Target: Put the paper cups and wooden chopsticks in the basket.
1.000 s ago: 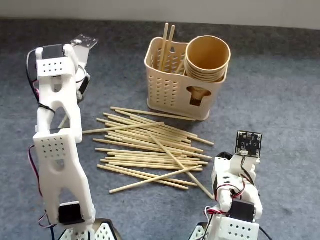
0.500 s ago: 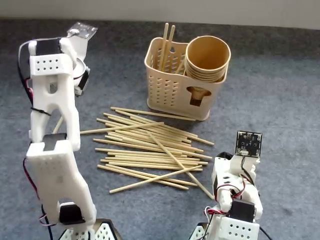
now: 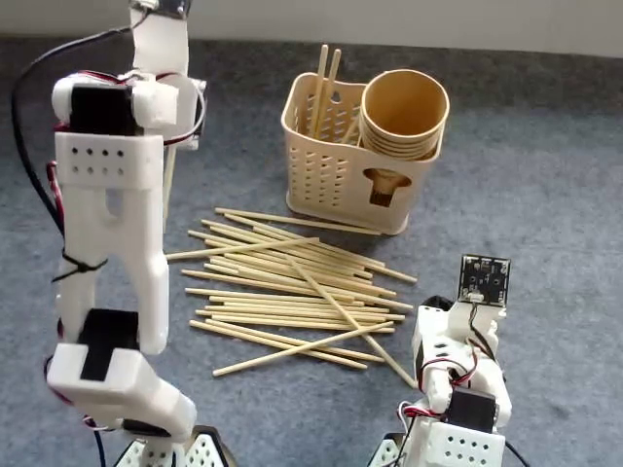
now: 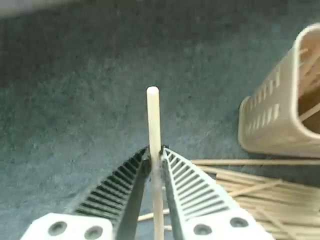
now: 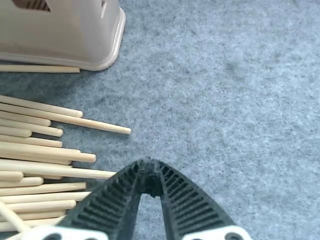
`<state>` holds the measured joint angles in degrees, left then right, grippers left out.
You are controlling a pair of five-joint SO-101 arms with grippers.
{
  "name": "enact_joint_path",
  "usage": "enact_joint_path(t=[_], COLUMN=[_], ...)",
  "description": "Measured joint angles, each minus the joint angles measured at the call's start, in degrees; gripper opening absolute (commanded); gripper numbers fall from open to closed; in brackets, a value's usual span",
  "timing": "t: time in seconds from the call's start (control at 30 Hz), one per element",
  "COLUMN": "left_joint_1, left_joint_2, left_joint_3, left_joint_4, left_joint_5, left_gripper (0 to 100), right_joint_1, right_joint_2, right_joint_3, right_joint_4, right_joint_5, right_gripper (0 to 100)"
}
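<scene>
Presently, the left gripper (image 4: 155,151), high at the upper left of the high view, is clamped on one wooden chopstick (image 4: 153,112), left of the basket (image 3: 326,185). The basket holds stacked paper cups (image 3: 404,107) and two upright chopsticks (image 3: 324,83). The loose chopstick pile (image 3: 292,287) lies mid-frame on the grey carpet (image 3: 555,195), between basket and arms; the right gripper (image 5: 149,167), lower right, is closed on nothing.
</scene>
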<state>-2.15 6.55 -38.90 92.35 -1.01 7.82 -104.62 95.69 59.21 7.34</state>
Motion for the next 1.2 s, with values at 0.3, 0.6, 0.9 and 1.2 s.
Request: enact_joint_path(t=[0.3,0.6,0.9,1.2], left_joint_1=[6.9,11.4,13.6,13.7], left_joint_2=[-10.8,-13.8,-13.8,-13.8], left_joint_3=[0.0,0.0,0.3,15.7], left_joint_4=[-11.2,-23.5,-32.1,-52.7], left_joint_5=[15.0,23.9,24.9,24.9], left_gripper=[0,0,0,0], right_joint_1=[0.0,0.0,0.0,0.4], right_joint_2=[0.0,0.0,0.0,0.0], right_joint_3=[0.0,0.0,0.0,0.0], right_joint_4=[0.0,0.0,0.0,0.0], right_joint_5=[0.0,0.0,0.0,0.0], right_gripper=[0.5,0.5,0.5,0.5])
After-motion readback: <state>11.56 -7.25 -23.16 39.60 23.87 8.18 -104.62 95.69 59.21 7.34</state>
